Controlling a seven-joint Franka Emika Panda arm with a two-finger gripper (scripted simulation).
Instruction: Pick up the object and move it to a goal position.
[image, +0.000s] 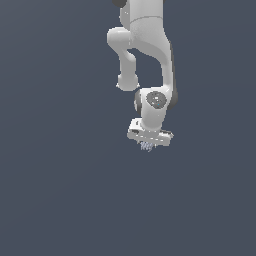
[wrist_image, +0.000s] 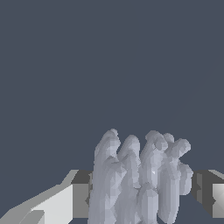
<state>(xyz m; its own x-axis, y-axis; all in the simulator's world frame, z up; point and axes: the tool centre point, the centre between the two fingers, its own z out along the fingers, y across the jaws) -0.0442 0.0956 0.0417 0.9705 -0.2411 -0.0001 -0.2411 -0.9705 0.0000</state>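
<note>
Object (image: 147, 146) sits directly under the white gripper (image: 148, 143) bar in the exterior view — a tiny pale lavender-grey cluster of prongs poking out below it. On the wrist view the cluster (wrist_image: 140, 175) fills the space between the two fingers (wrist_image: 65, 199), which stand close against either side of it; I read the gripper as narrowed onto the object, holding it. The arm hangs over a plain dark blue-grey field and I can't make out a surface or shadow beneath, so whether the object is lifted clear I can't say. My judgement: grasp done, carry left. No goal marker shows in either view — nothing to steer toward yet. No brands, labels or writing legible anywhere.
</note>
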